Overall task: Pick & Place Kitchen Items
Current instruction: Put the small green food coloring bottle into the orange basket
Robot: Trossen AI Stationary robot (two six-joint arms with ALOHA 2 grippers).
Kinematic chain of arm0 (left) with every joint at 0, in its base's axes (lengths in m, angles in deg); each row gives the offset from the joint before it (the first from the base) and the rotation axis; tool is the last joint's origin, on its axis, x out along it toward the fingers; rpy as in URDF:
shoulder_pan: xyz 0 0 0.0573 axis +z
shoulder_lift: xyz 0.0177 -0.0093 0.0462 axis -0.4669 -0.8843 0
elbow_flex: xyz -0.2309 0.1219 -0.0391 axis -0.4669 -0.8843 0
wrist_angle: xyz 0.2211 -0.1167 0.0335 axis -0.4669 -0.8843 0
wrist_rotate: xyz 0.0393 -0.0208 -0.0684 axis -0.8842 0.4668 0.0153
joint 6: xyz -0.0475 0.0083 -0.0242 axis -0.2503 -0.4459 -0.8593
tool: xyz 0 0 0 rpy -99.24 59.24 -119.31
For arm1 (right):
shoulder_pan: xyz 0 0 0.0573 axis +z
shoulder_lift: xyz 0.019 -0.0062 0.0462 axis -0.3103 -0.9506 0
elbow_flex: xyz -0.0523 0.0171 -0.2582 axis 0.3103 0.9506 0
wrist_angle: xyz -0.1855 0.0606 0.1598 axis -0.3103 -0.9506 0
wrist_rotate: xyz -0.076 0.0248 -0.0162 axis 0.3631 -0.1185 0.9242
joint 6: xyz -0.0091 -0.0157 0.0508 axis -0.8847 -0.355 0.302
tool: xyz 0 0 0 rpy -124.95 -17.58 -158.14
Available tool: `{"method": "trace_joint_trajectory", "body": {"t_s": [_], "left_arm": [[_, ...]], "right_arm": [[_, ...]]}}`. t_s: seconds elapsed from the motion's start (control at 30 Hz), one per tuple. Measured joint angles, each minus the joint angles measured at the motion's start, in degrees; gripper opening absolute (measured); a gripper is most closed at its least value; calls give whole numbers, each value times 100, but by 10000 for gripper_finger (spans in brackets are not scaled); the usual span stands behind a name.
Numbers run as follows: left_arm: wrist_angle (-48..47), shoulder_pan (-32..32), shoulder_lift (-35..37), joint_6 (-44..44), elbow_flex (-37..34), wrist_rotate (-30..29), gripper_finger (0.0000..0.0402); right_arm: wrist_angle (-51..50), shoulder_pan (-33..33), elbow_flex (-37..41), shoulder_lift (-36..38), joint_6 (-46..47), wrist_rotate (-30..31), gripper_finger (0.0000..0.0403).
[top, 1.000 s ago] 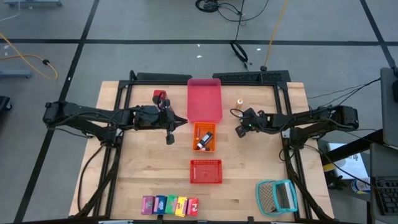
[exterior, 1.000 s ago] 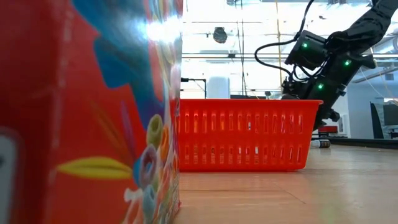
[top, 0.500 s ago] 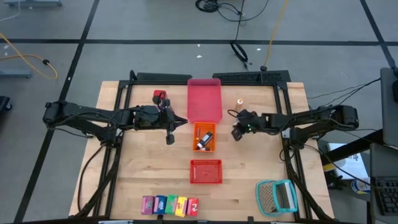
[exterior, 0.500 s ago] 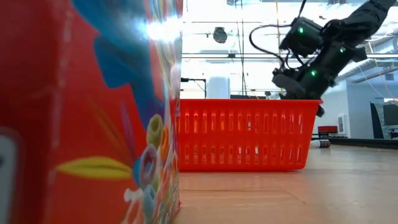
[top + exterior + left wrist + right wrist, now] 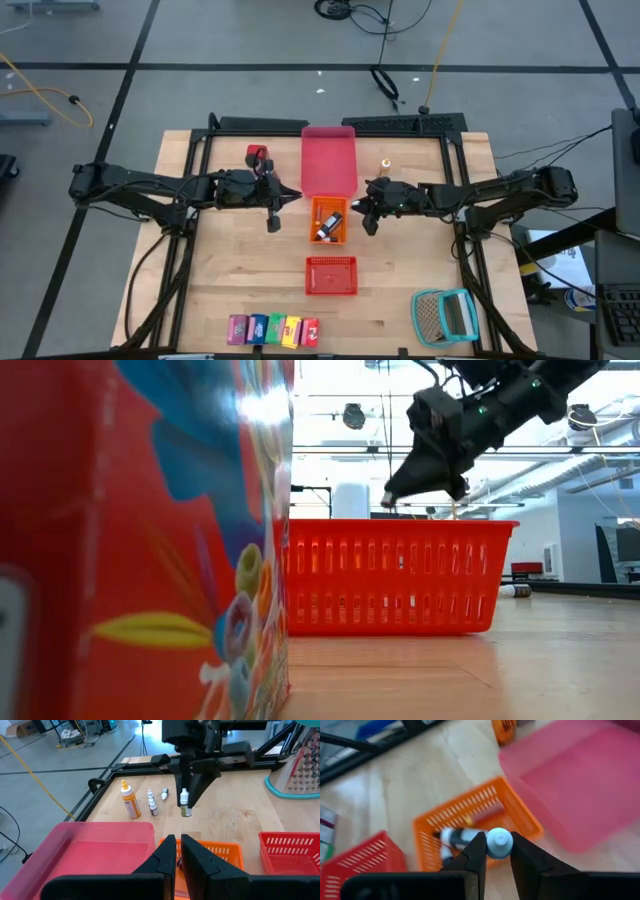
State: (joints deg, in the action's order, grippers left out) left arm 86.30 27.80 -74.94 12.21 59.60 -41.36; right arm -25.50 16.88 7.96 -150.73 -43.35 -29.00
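From above, my right tool (image 5: pixel 367 207) hangs just beside the orange basket (image 5: pixel 328 219); I want it fully over the rim before release. Left wrist view: the small bottle (image 5: pixel 184 803) hangs upright in its pinch above the desk (image 5: pixel 235 817). Right wrist view: fingers clamp the white cap. My left tool (image 5: pixel 272 202) waits closed, empty

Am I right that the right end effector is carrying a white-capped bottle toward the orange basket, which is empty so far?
Not quite: the orange basket is not empty. The right wrist view shows a bottle lying in it already. The rest holds: the right end effector grips a white-capped bottle near that basket.
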Motion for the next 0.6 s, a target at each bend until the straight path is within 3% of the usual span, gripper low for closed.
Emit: {"method": "trace_joint_trajectory", "body": {"t_s": [0.23, 0.6], "left_arm": [[28, 0, 0, 0, 0, -1, 31], [48, 2, 0, 0, 0, -2, 31]], "right_arm": [[426, 22, 0, -58, -149, -4, 54], [1106, -46, -312, -916, -567, -430, 54]]}}
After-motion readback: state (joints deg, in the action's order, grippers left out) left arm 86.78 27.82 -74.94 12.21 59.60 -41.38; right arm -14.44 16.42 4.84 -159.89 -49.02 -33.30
